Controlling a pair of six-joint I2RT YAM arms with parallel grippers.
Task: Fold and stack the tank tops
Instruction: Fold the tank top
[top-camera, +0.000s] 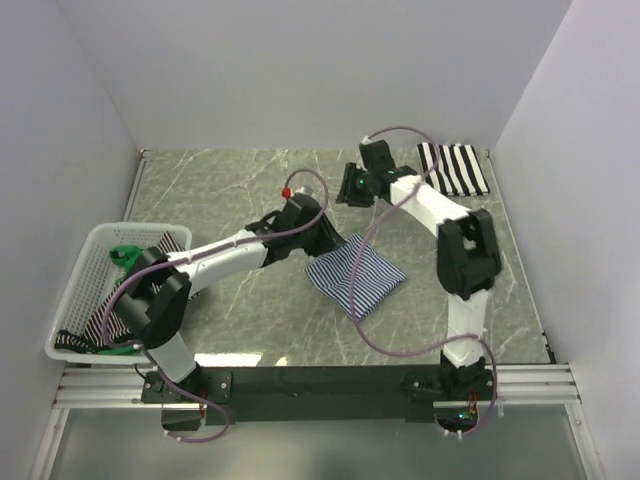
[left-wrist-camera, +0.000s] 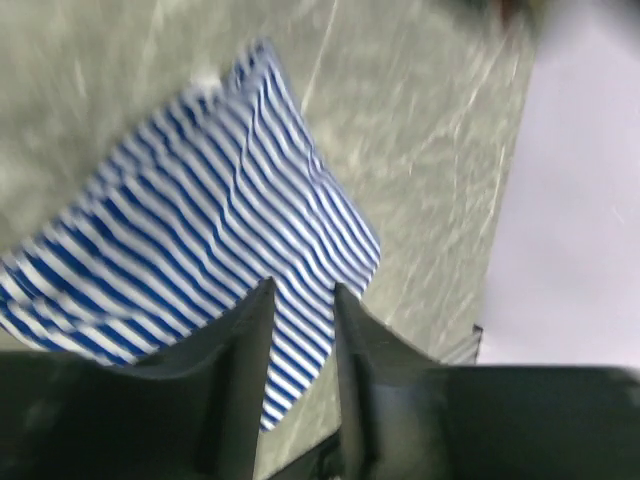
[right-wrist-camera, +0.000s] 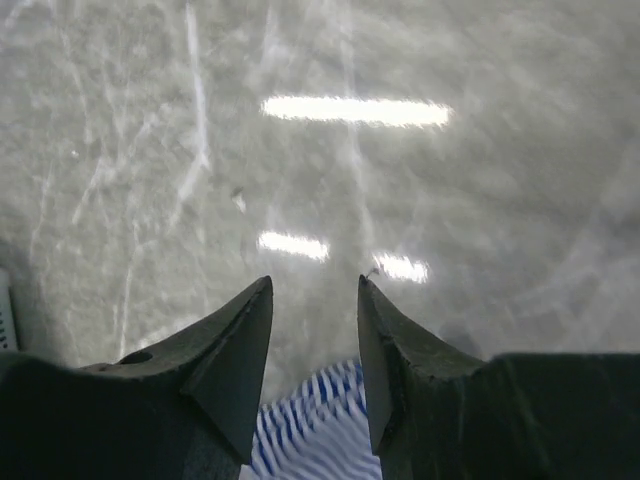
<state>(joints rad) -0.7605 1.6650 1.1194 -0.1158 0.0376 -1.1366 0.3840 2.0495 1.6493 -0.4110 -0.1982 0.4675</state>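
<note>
Left gripper (top-camera: 330, 240) stood with its jaws apart and empty, above the upper-left edge of the thin navy-and-white tank top (top-camera: 356, 276). This top lay folded in a rough diamond near the middle of the marble-pattern table (top-camera: 230, 180). Far at nine o'clock from it, the white mesh basket (top-camera: 75, 290) held more striped cloth and something green. The right gripper (top-camera: 350, 186), at twelve o'clock of the folded top, was also parted and held nothing. The broad black-and-white tank top (top-camera: 453, 168) lay flat in the one o'clock corner, well apart from the other.

I judged that the soft, thin cloth could catch on a finger and unfold if the left arm rose carelessly, because the fold looked loose and its edges uneven. The table seemed smooth and glossy, so the cloth might slide when pushed.
</note>
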